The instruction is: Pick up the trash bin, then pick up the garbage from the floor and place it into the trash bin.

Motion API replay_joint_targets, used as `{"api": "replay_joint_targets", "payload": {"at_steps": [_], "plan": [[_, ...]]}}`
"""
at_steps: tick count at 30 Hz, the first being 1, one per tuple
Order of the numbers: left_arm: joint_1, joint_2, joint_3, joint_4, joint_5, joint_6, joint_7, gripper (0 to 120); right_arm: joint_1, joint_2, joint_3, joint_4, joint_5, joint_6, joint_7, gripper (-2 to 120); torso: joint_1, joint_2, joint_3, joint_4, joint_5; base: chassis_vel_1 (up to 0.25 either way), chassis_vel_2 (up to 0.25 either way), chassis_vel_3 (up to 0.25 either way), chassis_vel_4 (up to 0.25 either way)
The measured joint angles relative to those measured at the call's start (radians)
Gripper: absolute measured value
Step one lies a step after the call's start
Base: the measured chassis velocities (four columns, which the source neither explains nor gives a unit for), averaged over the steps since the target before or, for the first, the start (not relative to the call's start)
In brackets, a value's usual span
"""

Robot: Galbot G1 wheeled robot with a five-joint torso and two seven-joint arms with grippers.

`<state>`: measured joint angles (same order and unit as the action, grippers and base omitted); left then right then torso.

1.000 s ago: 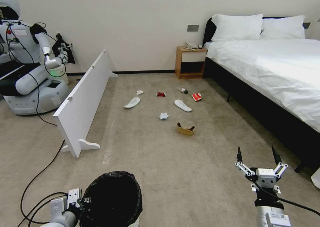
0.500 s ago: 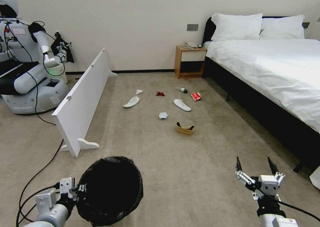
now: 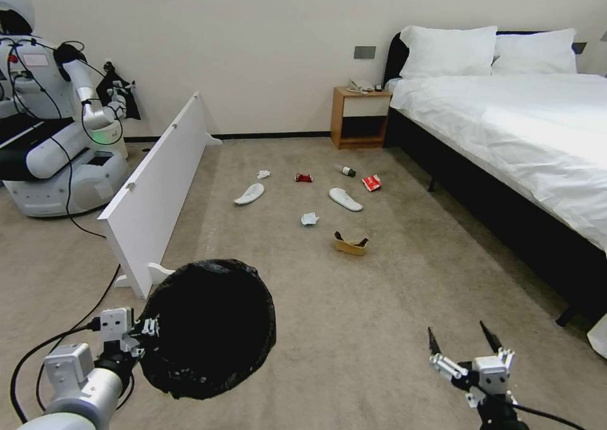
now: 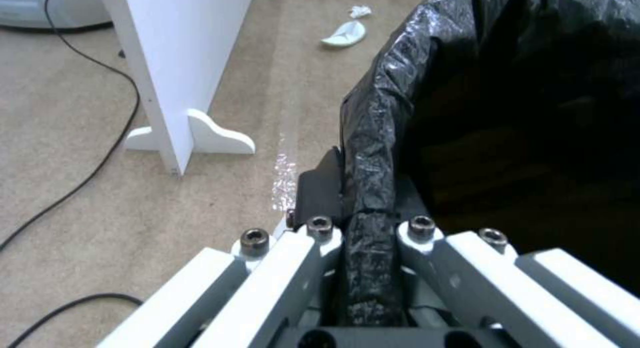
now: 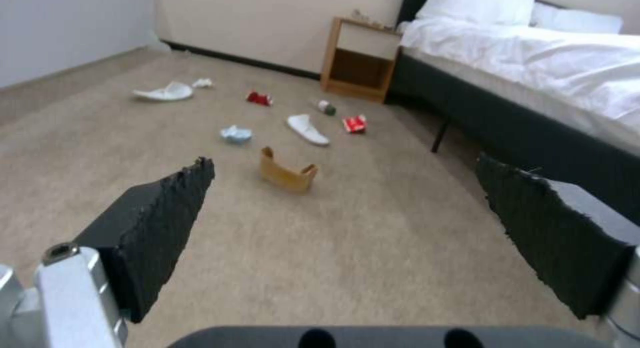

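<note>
Right now my left gripper, at the lower left of the head view, has its fingers clamped on the bag-covered rim of the trash bin, which hangs tilted above the carpet. My right gripper, low on the right, hovers empty with its fingers spread wide apart. Mid-frame the garbage lies scattered on the carpet: two slippers, tissues, a red can, a bottle, a red packet and torn cardboard.

floor: beige carpet | on it: slippers, tissues, cardboard, probably can
</note>
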<state>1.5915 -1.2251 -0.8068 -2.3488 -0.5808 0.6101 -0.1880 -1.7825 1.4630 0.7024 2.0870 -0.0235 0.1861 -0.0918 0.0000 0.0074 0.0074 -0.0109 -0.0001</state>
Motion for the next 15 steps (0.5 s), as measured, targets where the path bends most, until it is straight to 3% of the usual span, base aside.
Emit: {"api": "replay_joint_targets", "payload": {"at_steps": [10, 15], "plan": [[0.007, -0.006, 0.005, 0.013, 0.004, -0.002, 0.004, 4, 0.004, 0.027, -0.015, -0.022, -0.020, 0.018, -0.006, 100, 0.000, 0.000, 0.000, 0.0001, 0.0000, 0.000, 0.000, 0.000, 0.000], [0.007, -0.005, 0.006, 0.017, 0.004, -0.002, 0.005, 4, 0.005, 0.032, -0.014, -0.027, -0.023, 0.027, -0.014, 100, 0.000, 0.000, 0.000, 0.0001, 0.0000, -0.068, 0.072, 0.084, -0.075]]}}
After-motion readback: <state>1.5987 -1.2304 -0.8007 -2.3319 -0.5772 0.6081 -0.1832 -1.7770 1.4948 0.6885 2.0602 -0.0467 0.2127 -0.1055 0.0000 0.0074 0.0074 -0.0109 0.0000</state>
